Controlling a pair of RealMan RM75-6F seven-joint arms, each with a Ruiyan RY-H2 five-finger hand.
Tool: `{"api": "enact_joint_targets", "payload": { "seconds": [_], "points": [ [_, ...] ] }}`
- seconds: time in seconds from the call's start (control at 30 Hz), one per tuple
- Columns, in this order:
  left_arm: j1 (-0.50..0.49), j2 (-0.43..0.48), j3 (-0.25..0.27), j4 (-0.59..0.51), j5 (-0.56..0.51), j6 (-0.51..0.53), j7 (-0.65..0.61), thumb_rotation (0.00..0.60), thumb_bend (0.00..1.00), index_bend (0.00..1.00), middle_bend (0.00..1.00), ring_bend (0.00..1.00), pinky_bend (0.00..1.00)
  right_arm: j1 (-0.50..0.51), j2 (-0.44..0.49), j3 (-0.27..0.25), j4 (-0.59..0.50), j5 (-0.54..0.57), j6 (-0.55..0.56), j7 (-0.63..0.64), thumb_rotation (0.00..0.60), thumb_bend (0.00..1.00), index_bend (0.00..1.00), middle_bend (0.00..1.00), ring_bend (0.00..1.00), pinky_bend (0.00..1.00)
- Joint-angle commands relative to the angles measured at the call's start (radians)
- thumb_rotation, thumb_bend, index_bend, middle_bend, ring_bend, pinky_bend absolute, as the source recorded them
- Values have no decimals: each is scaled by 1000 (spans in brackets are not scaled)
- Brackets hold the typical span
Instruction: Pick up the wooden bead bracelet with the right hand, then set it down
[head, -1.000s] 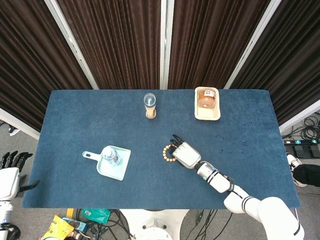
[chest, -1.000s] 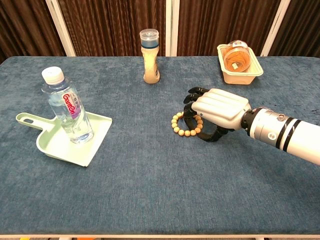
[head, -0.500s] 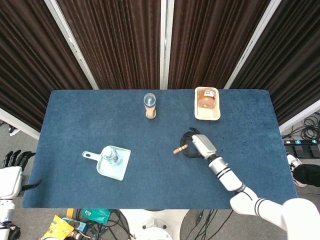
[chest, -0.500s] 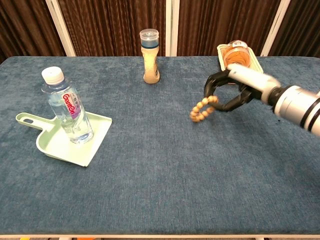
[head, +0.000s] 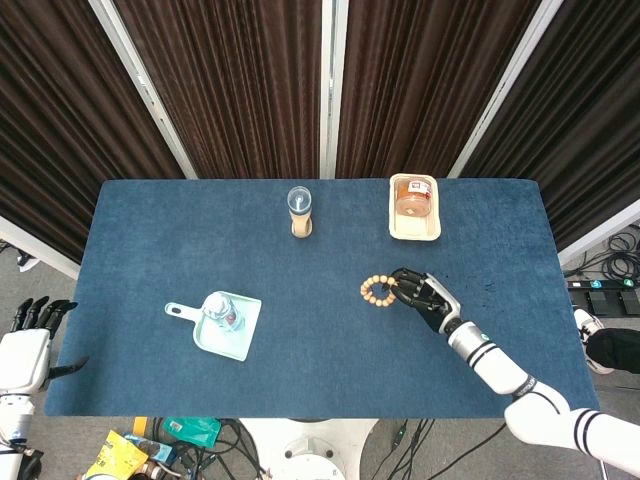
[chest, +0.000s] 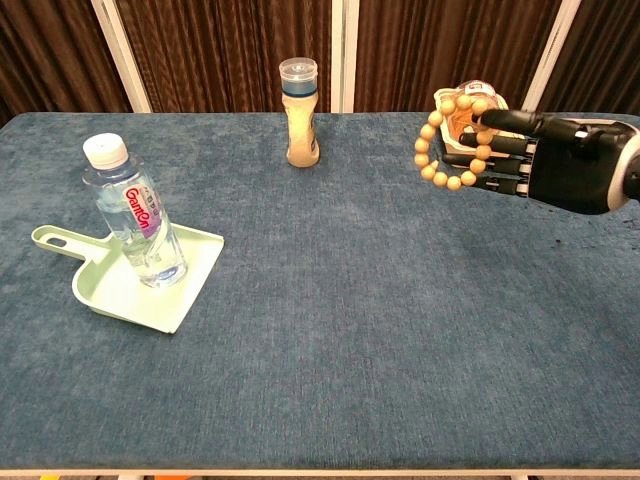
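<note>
Beads of the wooden bracelet (chest: 455, 138) hung as a ring off the fingertips (chest: 490, 152) of your right hand (chest: 560, 163), clear of the table (chest: 330, 340) and up in the air, out over the right half of the cloth, between the middle and the far edge. In the head view the bracelet (head: 377, 290) showed just left of that hand (head: 425, 296), with the dark palm turned upward and the fingers reaching left toward the ring. You held it with the thumb above and the fingers below, so the loop was pinched on its right side (the rest of the ring dangled free, touching nothing else).

Behind the bracelet, near the far right corner, sat the cream tray (chest: 505, 138) with an orange-brown item in it, partly hidden by the beads and your thumb in the chest view; the head view showed the tray (head: 414, 230) well apart from the hand. At the middle of the far edge stood the spice bottle (chest: 301, 112), upright. Toward the left front, the water bottle (chest: 134, 214) stood upright on the pale green dustpan (chest: 140, 292), handle pointing to the left edge.

Your left hand (head: 28, 345) stayed off the table beyond its left edge, holding nothing, dark fingers loosely apart.
</note>
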Motion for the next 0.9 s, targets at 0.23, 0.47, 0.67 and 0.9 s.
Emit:
{"api": "enact_joint_targets", "payload": {
  "seconds": [0.23,0.47,0.67,0.9],
  "points": [
    [-3,8,6,-6,8,-3,-20,600,40,191,157,57,20,105,69,-248,127,-417,281,764,406,456,581,489,175,0],
    [-1,16,10,-21,10,-2,-23,600,40,191,157,57,20,85,-19,-257,245,-397,424,472,299,282,442,448,123,0],
    [2,23,13,-34,13,3,-23,600,39,191,157,57,20,55,-60,-243,196,-308,445,255,211,109,441,512,207,0],
    [4,30,18,-45,13,1,-18,600,36,191,157,57,21,22,-103,-187,173,-161,437,-10,178,232,634,565,269,0]
  ]
}}
